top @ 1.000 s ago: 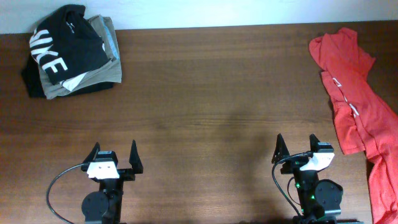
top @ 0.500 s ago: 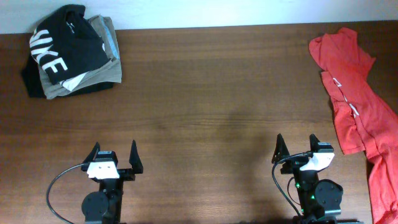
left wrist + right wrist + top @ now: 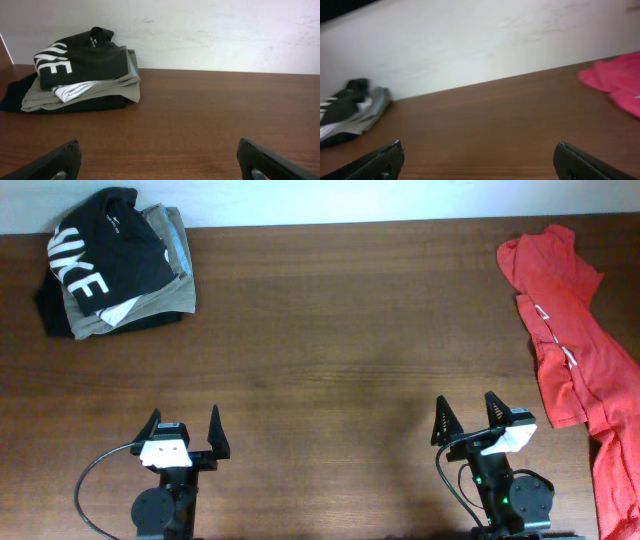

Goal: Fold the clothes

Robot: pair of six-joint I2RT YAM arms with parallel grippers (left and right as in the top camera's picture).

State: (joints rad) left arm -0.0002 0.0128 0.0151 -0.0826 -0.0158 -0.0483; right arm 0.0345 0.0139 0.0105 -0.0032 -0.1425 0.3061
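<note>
The red-orange T-shirt (image 3: 572,350) lies crumpled along the table's right edge, running from the back right down past the right arm; a small white neck label shows on it. It also shows at the right edge of the right wrist view (image 3: 617,80). My left gripper (image 3: 183,424) is open and empty near the front left, over bare wood (image 3: 160,160). My right gripper (image 3: 468,414) is open and empty near the front right, left of the shirt, over bare wood (image 3: 477,160).
A stack of folded garments sits at the back left: a black one with big white letters (image 3: 100,250) on top of an olive-khaki one (image 3: 160,295). The stack also shows in the left wrist view (image 3: 80,70). A white wall runs behind the table.
My right gripper has turned slightly and shifted a little to the left. The left arm and the shirt have not moved.
</note>
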